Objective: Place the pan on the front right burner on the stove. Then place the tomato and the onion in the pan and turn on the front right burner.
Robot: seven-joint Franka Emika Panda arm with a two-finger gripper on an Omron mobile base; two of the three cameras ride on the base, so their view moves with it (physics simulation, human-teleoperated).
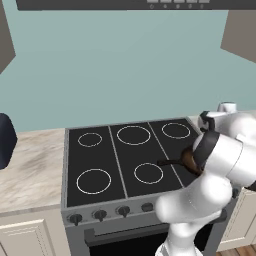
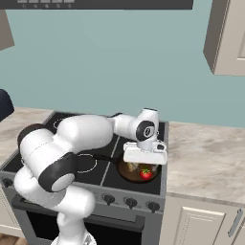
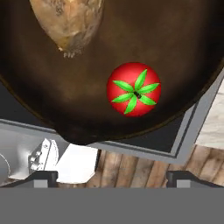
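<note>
My fingers (image 3: 111,175) stand spread wide, their two dark tips far apart at the bottom of the hand view with nothing between them, hovering just above the pan (image 3: 52,87). The pan sits at the front right of the stove (image 1: 125,160), over where the front right burner should be, though I cannot see that ring under it. Inside lie both vegetables: the tomato (image 3: 134,89) rests near the pan's front rim, green top up, and the onion (image 3: 68,22) lies apart from it, deeper in the pan. From the right base view the tomato (image 2: 146,174) shows red under my hand.

So I judge the loading done, and what is left is the burner. The knobs (image 2: 130,203) run along the steel front below the glass, and I must choose the one that serves this ring; from here I cannot tell which. To do it well I should lift straight up first, clear of the rim and the long black handle (image 1: 170,162), then come down in front and close squarely on the knob before I twist. Dragging across the rim could shove the pan off its ring.
</note>
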